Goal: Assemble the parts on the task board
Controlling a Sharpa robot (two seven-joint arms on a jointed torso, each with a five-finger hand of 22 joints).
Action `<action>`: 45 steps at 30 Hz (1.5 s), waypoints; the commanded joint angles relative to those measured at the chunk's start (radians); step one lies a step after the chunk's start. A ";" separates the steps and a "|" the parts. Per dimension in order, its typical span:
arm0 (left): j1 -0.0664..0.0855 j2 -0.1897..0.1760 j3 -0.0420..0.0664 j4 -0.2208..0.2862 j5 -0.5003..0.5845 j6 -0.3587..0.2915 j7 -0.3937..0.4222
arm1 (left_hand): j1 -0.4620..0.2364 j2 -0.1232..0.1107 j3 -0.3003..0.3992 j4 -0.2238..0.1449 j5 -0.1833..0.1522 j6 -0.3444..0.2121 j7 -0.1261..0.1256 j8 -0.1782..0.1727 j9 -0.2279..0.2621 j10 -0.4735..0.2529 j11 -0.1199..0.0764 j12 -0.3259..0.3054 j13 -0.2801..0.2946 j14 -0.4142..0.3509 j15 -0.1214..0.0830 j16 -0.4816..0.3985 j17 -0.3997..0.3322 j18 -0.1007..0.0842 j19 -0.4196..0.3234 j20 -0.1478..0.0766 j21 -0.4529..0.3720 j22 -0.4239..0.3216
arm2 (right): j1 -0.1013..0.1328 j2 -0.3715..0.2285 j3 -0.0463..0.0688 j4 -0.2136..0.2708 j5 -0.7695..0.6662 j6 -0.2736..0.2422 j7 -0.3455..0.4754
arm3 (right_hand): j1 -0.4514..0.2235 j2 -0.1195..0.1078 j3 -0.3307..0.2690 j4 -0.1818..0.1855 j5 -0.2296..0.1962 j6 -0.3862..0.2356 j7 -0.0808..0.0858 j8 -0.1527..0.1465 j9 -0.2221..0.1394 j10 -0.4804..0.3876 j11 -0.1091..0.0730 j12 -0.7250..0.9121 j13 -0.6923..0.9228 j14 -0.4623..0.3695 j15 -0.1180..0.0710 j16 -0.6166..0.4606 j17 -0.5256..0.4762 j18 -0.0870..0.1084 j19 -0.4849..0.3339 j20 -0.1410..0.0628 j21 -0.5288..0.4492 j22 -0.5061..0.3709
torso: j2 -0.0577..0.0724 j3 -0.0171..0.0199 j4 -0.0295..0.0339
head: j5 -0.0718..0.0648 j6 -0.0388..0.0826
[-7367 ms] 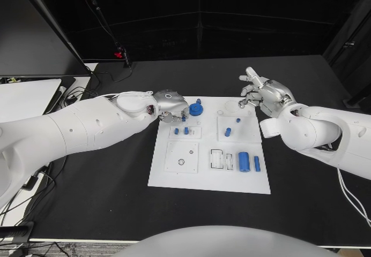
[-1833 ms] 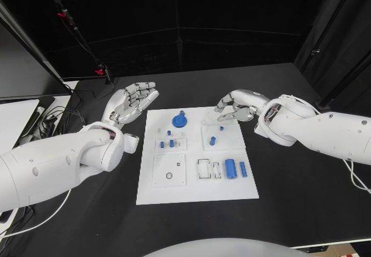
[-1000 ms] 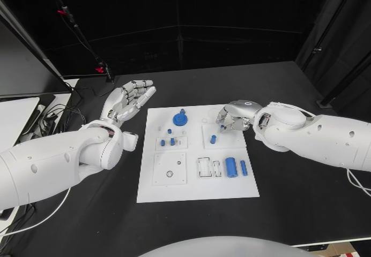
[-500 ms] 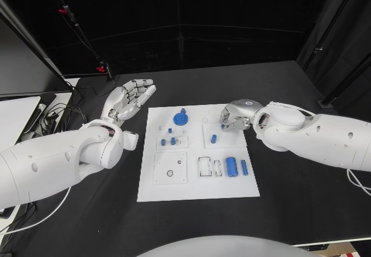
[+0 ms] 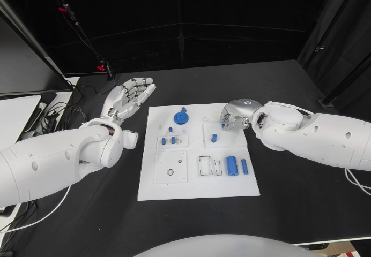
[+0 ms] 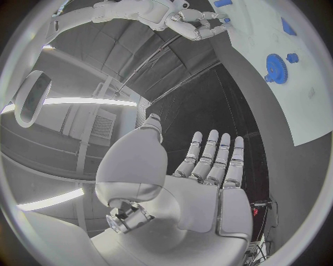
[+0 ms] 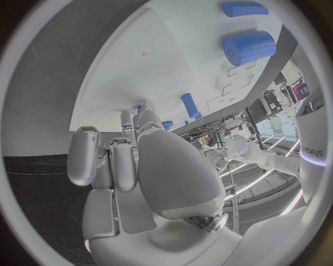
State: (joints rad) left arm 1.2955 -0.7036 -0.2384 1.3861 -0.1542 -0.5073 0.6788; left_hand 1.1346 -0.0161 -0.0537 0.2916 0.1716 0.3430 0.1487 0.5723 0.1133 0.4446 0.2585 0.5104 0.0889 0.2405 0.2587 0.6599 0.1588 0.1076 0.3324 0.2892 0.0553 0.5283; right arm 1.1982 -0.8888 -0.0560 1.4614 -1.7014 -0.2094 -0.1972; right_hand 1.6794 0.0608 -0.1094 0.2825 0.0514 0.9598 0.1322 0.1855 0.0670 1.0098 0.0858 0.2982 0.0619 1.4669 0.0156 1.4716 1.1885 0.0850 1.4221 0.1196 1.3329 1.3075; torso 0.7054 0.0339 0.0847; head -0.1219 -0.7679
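The white task board lies in the middle of the black table. A blue gear stands at its far end, two small blue pegs just nearer. A thick blue cylinder and a slim one lie on the right side. My right hand curls over the board's far right block, its fingertips pinching a small blue peg beside another peg. My left hand hovers off the board's far left corner, fingers spread, holding nothing.
A dark monitor and loose cables sit at the table's left edge beside a white surface. Bare black tabletop surrounds the board on the near and right sides.
My left hand has left the blue gear and opened beside the board. My right hand has come down onto the far right block and closed its fingers around the small peg. The camera has shifted.
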 commanded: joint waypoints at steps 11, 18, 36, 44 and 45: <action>0.001 -0.001 0.001 -0.002 0.003 0.007 0.140 | 0.000 0.015 0.003 0.001 0.009 -0.006 0.146 0.009 -0.002 -0.006 -0.001 0.010 -0.002 -0.005 0.000 0.008 -0.004 -0.019 0.010 0.003 0.007 0.001 | -0.003 0.011 -0.001 -0.002 -0.014 0.035 -0.023 | 0.022 0.001 0.010 0.005 -0.004 0.038 -0.004 -0.005 0.003 0.057 -0.008 -0.035 -0.001 0.035 -0.016 -0.006 0.002 -0.011 0.002 -0.012 -0.006 0.054 | 0.000 0.0004 -0.0001 | 0.005 -0.004; 0.001 -0.002 0.001 -0.004 0.003 0.008 0.137 | 0.003 0.020 0.002 0.001 0.013 -0.007 0.146 0.014 -0.004 -0.007 -0.001 0.016 -0.003 -0.006 0.000 0.013 -0.007 -0.019 0.012 0.003 0.008 0.001 | -0.004 0.012 -0.001 0.000 -0.024 0.058 -0.034 | 0.029 0.003 0.016 0.005 -0.004 0.081 -0.010 0.006 0.009 0.091 -0.016 -0.054 -0.002 0.036 -0.021 -0.008 0.002 -0.011 0.002 -0.017 -0.007 0.053 | 0.000 0.0004 -0.0003 | 0.005 -0.005; 0.001 -0.001 0.001 -0.007 0.003 0.009 0.133 | 0.011 0.031 -0.003 0.000 0.024 -0.008 0.146 0.025 -0.006 -0.009 -0.001 0.029 -0.006 -0.006 -0.001 0.024 -0.014 -0.019 0.014 0.003 0.008 -0.001 | -0.007 0.000 -0.001 0.015 -0.056 -0.048 0.006 | 0.055 0.011 0.040 0.004 -0.004 0.163 -0.018 0.022 0.016 0.177 -0.029 -0.103 -0.002 0.037 -0.035 -0.011 0.006 -0.012 0.007 -0.031 -0.005 0.056 | 0.000 0.0000 -0.0002 | 0.006 -0.008; 0.001 -0.001 0.001 -0.009 0.003 0.011 0.132 | 0.011 0.031 -0.004 0.000 0.025 -0.008 0.146 0.026 -0.006 -0.009 -0.001 0.029 -0.006 -0.006 -0.001 0.024 -0.014 -0.019 0.014 0.003 0.008 -0.001 | -0.008 -0.025 -0.001 0.040 -0.057 -0.177 0.054 | 0.060 0.008 0.046 0.003 -0.004 0.167 -0.018 0.017 0.014 0.188 -0.028 -0.122 -0.002 0.039 -0.035 -0.010 0.011 -0.016 0.014 -0.032 0.005 0.065 | -0.001 0.0001 -0.0008 | 0.009 -0.007; 0.001 -0.001 0.001 -0.009 0.003 0.011 0.132 | 0.011 0.031 -0.004 0.000 0.025 -0.008 0.146 0.026 -0.006 -0.009 -0.001 0.029 -0.006 -0.006 -0.001 0.024 -0.014 -0.019 0.014 0.003 0.008 -0.001 | -0.008 -0.030 -0.001 0.045 -0.057 -0.189 0.059 | 0.060 0.008 0.046 0.003 -0.004 0.168 -0.018 0.016 0.014 0.189 -0.028 -0.124 -0.002 0.039 -0.035 -0.010 0.011 -0.016 0.014 -0.032 0.006 0.065 | -0.001 -0.0001 -0.0006 | 0.009 -0.007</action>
State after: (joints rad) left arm 1.2953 -0.7049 -0.2384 1.3774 -0.1532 -0.5052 0.6790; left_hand 1.1494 0.0058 -0.0537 0.2916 0.1898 0.3432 0.1487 0.5947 0.1087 0.4446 0.2585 0.5362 0.0836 0.2405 0.2587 0.6830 0.1459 0.1079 0.3395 0.2894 0.0590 0.5277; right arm 1.1882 -0.9158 -0.0579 1.4978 -1.7477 -0.3008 -0.1826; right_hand 1.7335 0.0646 -0.0674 0.2854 0.0452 1.1231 0.1132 0.2054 0.0784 1.1920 0.0572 0.1775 0.0607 1.4669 -0.0128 1.4636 1.1989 0.0851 1.4318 0.0890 1.3349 1.3074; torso 0.7050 0.0340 0.0842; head -0.1134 -0.7754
